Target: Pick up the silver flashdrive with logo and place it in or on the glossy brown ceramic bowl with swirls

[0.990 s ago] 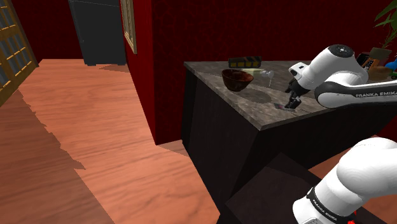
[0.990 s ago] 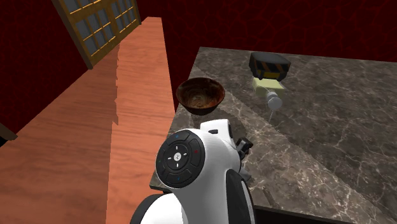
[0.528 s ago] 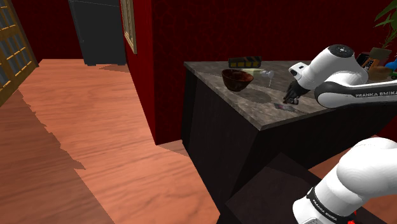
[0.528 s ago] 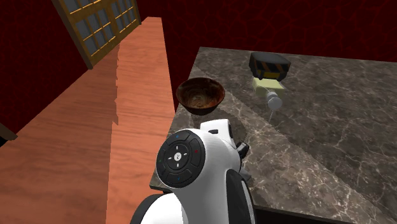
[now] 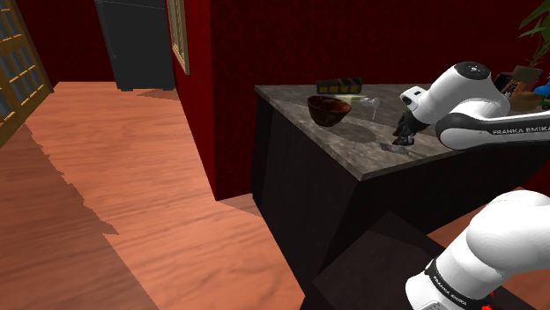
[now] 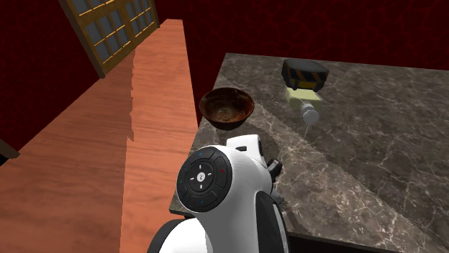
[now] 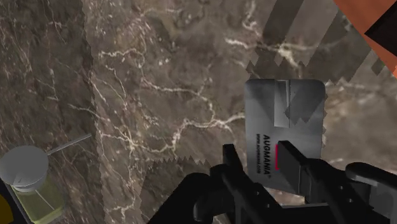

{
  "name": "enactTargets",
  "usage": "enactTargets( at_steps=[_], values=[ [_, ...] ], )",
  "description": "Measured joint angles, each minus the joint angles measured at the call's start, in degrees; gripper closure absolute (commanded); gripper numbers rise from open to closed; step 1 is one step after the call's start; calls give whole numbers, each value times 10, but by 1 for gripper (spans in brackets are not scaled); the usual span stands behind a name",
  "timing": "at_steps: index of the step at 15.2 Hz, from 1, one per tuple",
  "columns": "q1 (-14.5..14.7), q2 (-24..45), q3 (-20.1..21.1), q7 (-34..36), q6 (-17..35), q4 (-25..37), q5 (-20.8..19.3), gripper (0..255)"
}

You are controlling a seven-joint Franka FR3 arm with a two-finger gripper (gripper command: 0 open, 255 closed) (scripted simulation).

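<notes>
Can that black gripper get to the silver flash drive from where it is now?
Probably yes: the gripper hangs right above the flashdrive, fingers apart, with nothing lying between them on the marble counter.

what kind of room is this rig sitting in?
Probably a room in a house, perhaps a kitchen or bar corner: a dark veined marble counter, a reddish wooden plank floor, deep red walls and a wood-framed paned door.

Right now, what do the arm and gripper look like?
The arm has white rounded shells with dark joints, FRANKA EMIKA lettering on one link and a dark round button cap. The gripper is all black, with two fingers.
</notes>
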Motion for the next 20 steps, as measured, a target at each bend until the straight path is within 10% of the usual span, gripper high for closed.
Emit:
enactTargets(
  at_steps=[4,7,20],
  values=[
    [83,58,-37,-66,-70,98,59,0],
    [200,175,-122,-202,-264,240,253,0],
    [221,205,-150,-228,-270,234,297,0]
  ],
)
